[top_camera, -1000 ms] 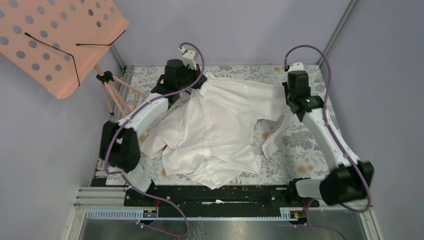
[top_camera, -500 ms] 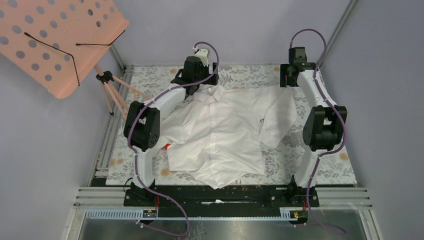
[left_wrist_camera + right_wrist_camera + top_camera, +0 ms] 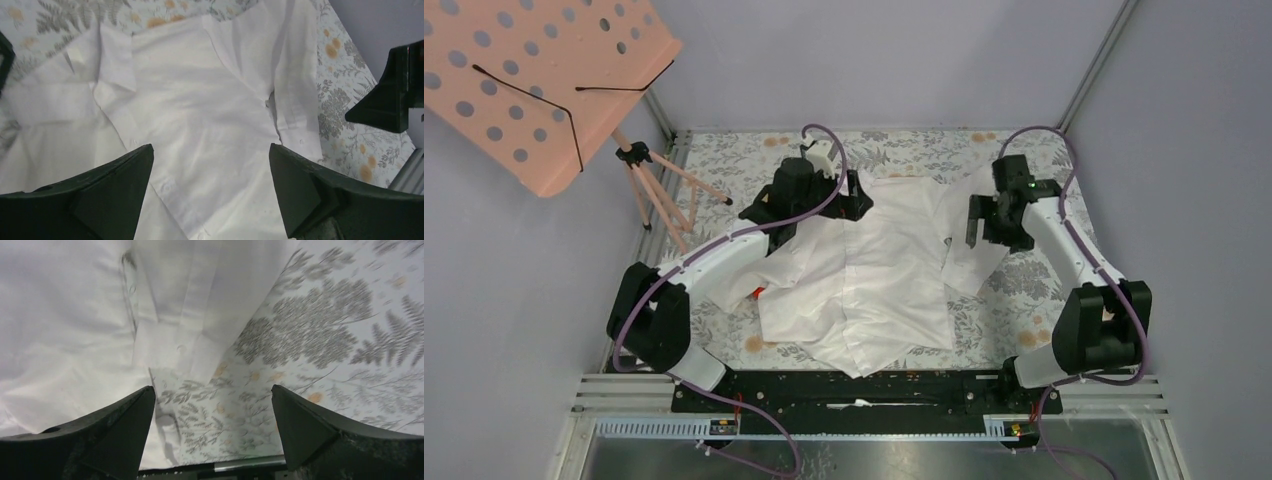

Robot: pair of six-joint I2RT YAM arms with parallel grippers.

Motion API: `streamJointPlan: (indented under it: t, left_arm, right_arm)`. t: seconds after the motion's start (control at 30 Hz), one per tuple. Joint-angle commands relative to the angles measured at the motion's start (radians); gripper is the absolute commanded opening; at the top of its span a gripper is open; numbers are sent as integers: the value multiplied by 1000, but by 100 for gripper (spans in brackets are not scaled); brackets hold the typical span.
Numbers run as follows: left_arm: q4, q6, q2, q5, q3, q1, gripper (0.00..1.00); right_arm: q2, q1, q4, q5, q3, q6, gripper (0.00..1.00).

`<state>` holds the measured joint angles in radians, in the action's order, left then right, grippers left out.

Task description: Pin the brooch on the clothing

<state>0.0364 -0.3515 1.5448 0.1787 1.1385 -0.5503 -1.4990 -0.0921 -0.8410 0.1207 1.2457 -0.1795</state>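
Note:
The clothing [image 3: 874, 270] is a white long-sleeved shirt lying spread flat on the flowered cloth, collar toward the far edge. My left gripper [image 3: 856, 198] hovers over the collar and upper chest. In the left wrist view it [image 3: 210, 152] is open, with only white fabric [image 3: 200, 100] and a button below the gap. My right gripper [image 3: 980, 232] hangs over the shirt's right sleeve. In the right wrist view it [image 3: 212, 392] is open above the sleeve edge [image 3: 170, 340] and the flowered cloth [image 3: 325, 330]. I cannot make out the brooch in any view.
A pink perforated stand [image 3: 534, 80] on a tripod [image 3: 649, 185] leans over the table's far left corner. Something small and red [image 3: 759, 292] peeks out beside the shirt's left edge. Grey walls close in the back and sides. The black base rail [image 3: 854, 395] runs along the near edge.
Both grippers were shut on the shirt, carried it toward the far edge and spread it flat. They have since opened, let go and drawn back toward me.

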Motion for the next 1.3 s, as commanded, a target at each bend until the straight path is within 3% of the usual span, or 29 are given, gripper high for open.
streamJointPlan:
  t: [0.0,0.2,0.47,0.97,1.27]
  left_arm:
    - [45,-135,-65,49,-158,4,95]
    - [41,-186,-140,48,-297,4,95]
    - [-3,-182,-192,6,-337,7,95]
    - [-35,-173,-216,9,-325,22,95]
    - [-86,-165,-281,0,-318,35,96]
  right_arm:
    - [60,-126,24,-75,-125,-128,92]
    - [-17,-262,167,-102,-208,-247,76]
    - [-152,-274,227,23,-182,-273,60]
    - [-264,-274,244,68,-125,-260,50]
    - [-243,-275,223,47,-153,-272,47]
